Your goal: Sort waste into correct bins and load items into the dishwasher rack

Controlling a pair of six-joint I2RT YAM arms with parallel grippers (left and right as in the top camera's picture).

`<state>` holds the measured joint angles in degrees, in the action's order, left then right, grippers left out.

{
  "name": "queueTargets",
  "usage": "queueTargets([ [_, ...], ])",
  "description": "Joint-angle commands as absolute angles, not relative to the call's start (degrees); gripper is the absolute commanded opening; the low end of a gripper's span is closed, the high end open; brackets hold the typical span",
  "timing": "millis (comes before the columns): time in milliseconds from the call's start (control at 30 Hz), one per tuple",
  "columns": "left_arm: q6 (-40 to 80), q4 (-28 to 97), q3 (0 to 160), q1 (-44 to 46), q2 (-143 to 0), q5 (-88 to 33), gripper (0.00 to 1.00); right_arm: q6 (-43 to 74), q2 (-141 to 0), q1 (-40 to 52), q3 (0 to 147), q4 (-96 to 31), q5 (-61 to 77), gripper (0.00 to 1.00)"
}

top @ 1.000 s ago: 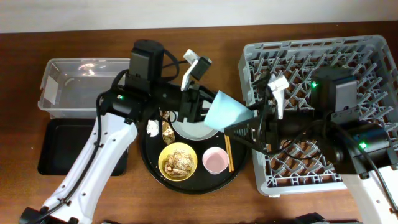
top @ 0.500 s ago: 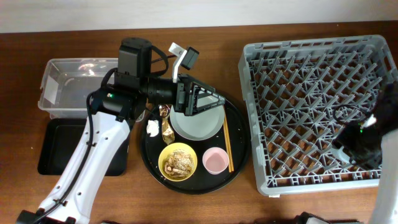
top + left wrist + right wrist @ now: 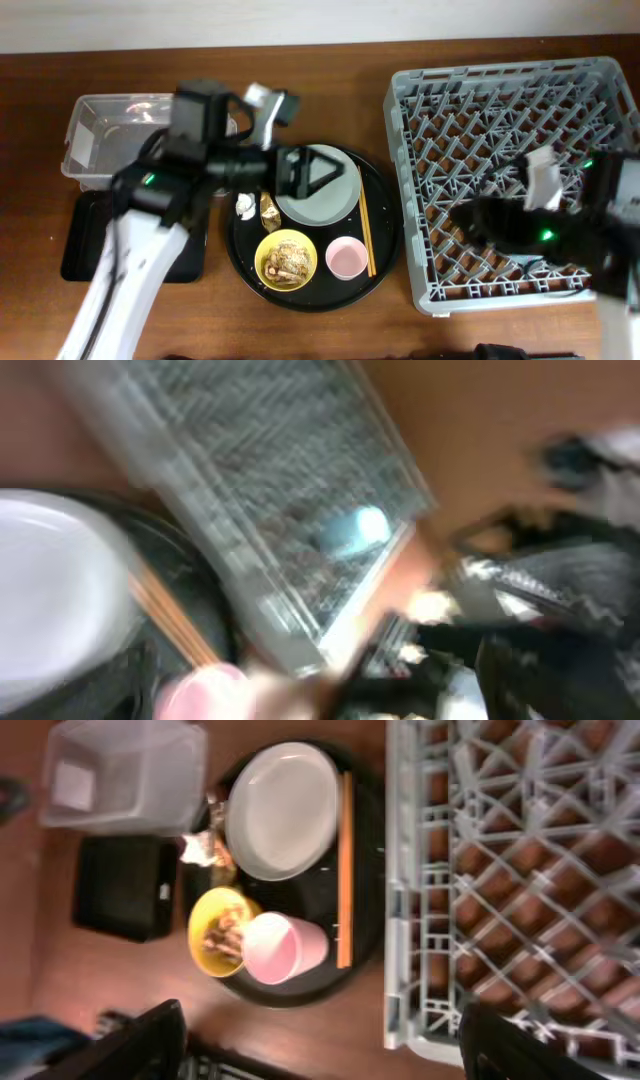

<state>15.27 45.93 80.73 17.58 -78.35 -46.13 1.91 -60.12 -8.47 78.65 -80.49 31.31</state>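
Note:
The grey dishwasher rack (image 3: 500, 110) fills the right side. My right gripper (image 3: 485, 215) hovers over it, motion-blurred; in the right wrist view its fingers (image 3: 150, 1040) stand wide apart and open with nothing between them. A blurred pale blue shape, likely the blue cup (image 3: 355, 530), lies in the rack (image 3: 260, 490). My left gripper (image 3: 305, 172) is open over the pale green plate (image 3: 325, 195). Below the plate sit the yellow bowl (image 3: 286, 258) of food scraps and the pink cup (image 3: 346, 258); the chopsticks (image 3: 365, 235) lie right of the plate. A white tissue (image 3: 244, 206) and a gold wrapper (image 3: 268, 210) lie left of the plate.
The plate, bowl, cup and waste all rest on a large round black tray (image 3: 385, 200). At far left stand the clear plastic box (image 3: 105, 140) and, in front of it, the shallow black tray (image 3: 85, 240). The left arm crosses over both.
A second ago both grippers met at the blue cup above the round tray. The cup has left that spot. The right arm swung out over the rack, and the left gripper opened and drew back left.

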Motion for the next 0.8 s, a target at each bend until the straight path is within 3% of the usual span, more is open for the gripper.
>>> queueTargets([
  [0,13.23,53.84,81.06,17.39,-70.57,-17.37,1.0,11.64,-57.36,4.99,78.74,-79.85,22.81,0.82],
  [167,13.45,58.78,81.06,15.73,-60.05,-8.93,1.0,24.97,-70.04,30.39,77.67,-76.47,11.97,0.79],
  [200,13.72,59.27,81.06,14.9,-58.81,-8.49,1.0,26.85,-74.13,33.47,77.67,-76.55,10.33,0.77],
  [233,14.76,60.07,81.06,13.52,-57.21,-8.51,1.0,28.69,-79.9,35.77,77.67,-76.42,9.8,0.64],
  [267,14.72,60.9,81.06,12.34,-56.27,-8.51,1.0,29.04,-83.74,35.99,77.67,-76.18,9.82,0.6],
  [333,12.21,63.05,81.01,11.84,-55.94,-11.57,1.0,30.06,-84.71,35.86,77.84,-75.29,7.22,0.6],
  [433,10.37,67.35,79.35,16.14,-63.07,-17.23,0.92,30.85,-70.85,24.16,82.54,-79.13,0.4,0.62],
  [467,10.35,67.26,79.31,20.32,-66.65,-17.19,0.91,27.22,-64.25,16.23,84.38,-78.63,0.38,0.72],
  [533,8.88,66.67,79.31,29.45,-74.35,-14.37,0.91,20.21,-53.89,3.42,85.19,-79.31,5.23,0.78],
  [667,9.78,66.7,79.31,39.38,-91.07,-11.11,0.89,19.73,-51.2,1.48,85.19,-85.12,5.34,0.81],
  [700,10.85,66.96,79.2,39.4,-94.48,-11.79,0.83,19.73,-51.75,1.48,85.19,-85.12,5.34,0.82],
  [767,9.17,66.46,77.43,41.43,-96.66,-13.72,0.8,19.73,-53.25,1.48,85.19,-85.34,5.37,0.84],
])
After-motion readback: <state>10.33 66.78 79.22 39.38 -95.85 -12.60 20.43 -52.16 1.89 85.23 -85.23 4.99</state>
